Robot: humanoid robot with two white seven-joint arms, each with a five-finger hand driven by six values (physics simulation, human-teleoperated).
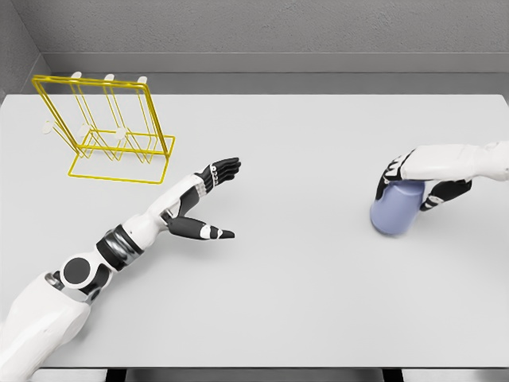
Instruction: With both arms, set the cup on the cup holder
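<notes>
**Cup on table, right hand around it**

Head view: we see a plain pale grey tabletop (302, 302) and grey walls, no readable markings. Right hand (421, 185) wraps the lavender plastic cup (395, 211), mid-right. Left hand (208, 199) is spread, empty. Yellow wire cup holder (107, 127) sits far-left.

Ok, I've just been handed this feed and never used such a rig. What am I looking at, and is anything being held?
This is a simulated scene, seen from a camera on the robot's head looking down at a pale grey table. The two white arms are the robot's own. The left hand reaches out over the middle of the table, fingers spread, holding nothing. The right hand is wrapped over a pale blue cup standing on the table at the right. At the far left corner stands a yellow wire cup holder with pale pegs. Nothing hangs on it.
</notes>
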